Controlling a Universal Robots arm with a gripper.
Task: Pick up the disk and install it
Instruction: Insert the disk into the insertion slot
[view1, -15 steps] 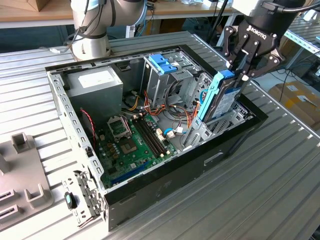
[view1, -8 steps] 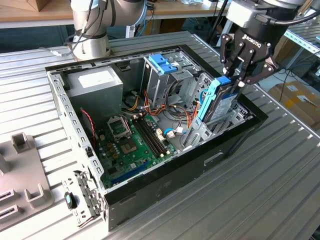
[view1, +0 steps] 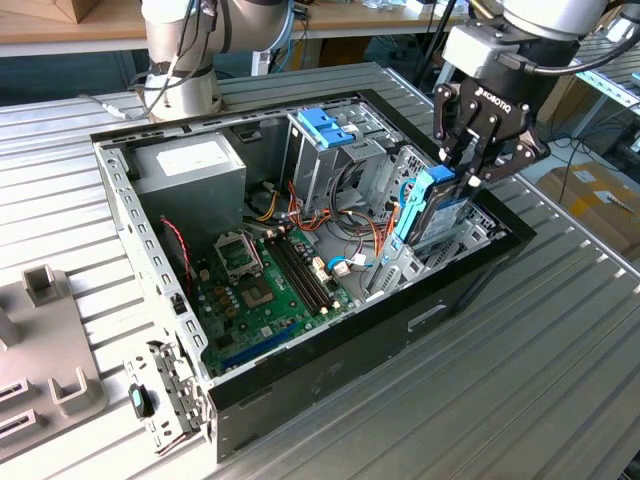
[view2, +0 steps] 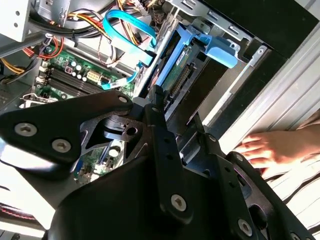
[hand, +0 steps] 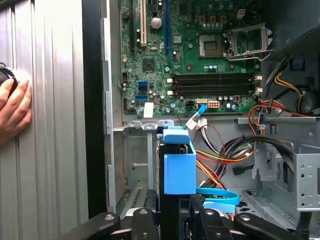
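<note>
At the computer case (view1: 330, 350) corner nearest the table (view1: 540, 380) edge on the exterior view's right, pinching the disk (view1: 440, 212) on edge in the hand (view1: 465, 172) over the drive bay (hand: 135, 170); could jam on its metal wall or snag loose cables (view1: 380, 235) if lowered skewed.

Black linkage pincer (view1: 462, 171) with silver screws (view2: 178, 202), silver-grey arm (view1: 545, 12), black cables (view1: 600, 62).

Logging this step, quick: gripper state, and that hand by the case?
Gripper: closed on the disk.
Hand: on the table; grasp cannot be told.
</note>
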